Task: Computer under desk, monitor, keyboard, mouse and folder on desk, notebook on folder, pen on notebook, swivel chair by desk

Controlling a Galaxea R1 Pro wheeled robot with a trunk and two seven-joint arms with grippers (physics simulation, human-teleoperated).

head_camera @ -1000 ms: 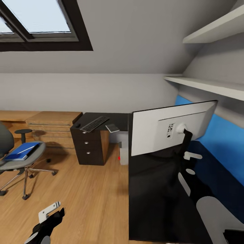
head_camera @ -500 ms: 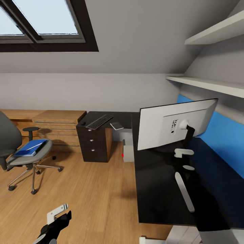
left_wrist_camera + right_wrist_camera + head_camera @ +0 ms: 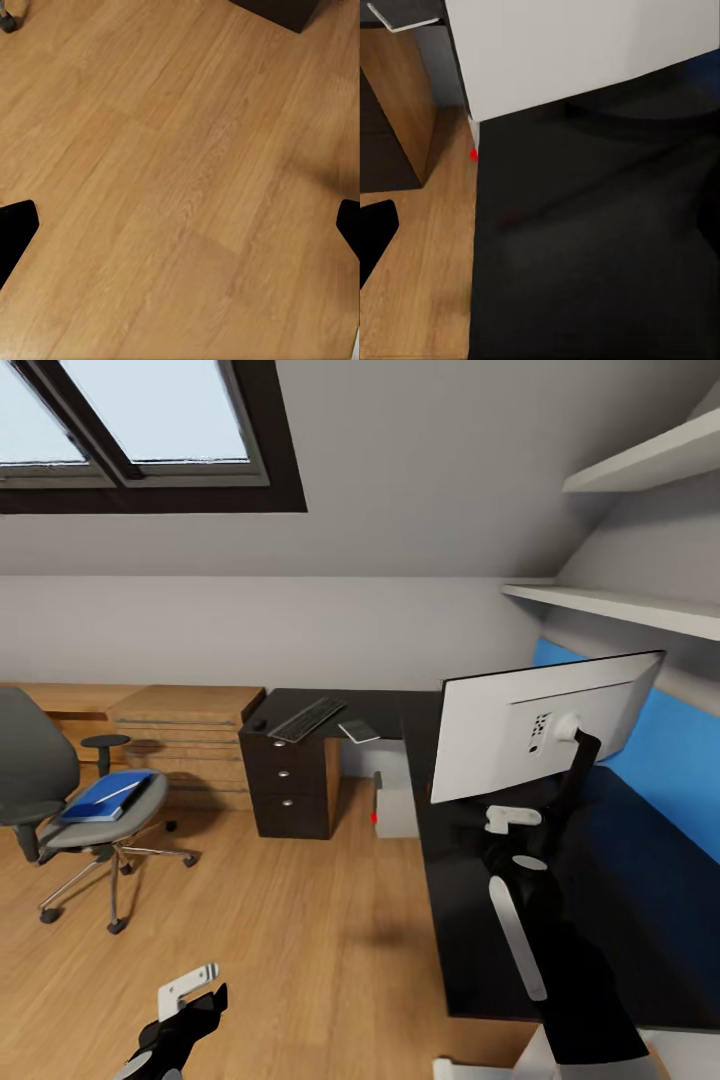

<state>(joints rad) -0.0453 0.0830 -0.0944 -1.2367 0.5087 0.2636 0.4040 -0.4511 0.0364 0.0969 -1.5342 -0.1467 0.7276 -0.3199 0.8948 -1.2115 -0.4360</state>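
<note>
I see the monitor (image 3: pixel 535 735) standing on the desk (image 3: pixel 470 920) near its right edge, my right gripper (image 3: pixel 512 819) hovering just below it, fingers wide. My left gripper (image 3: pixel 190 990) hangs open-fingered over the floor (image 3: pixel 180 187); the folder (image 3: pixel 105 797) lies on the swivel chair (image 3: pixel 70 810)

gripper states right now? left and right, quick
Left gripper: open, empty, over bare wood floor.
Right gripper: open, holding nothing, above the desk near the monitor.

Attic bedroom: skylight (image 3: pixel 140 420), desk (image 3: pixel 480 920)
</note>
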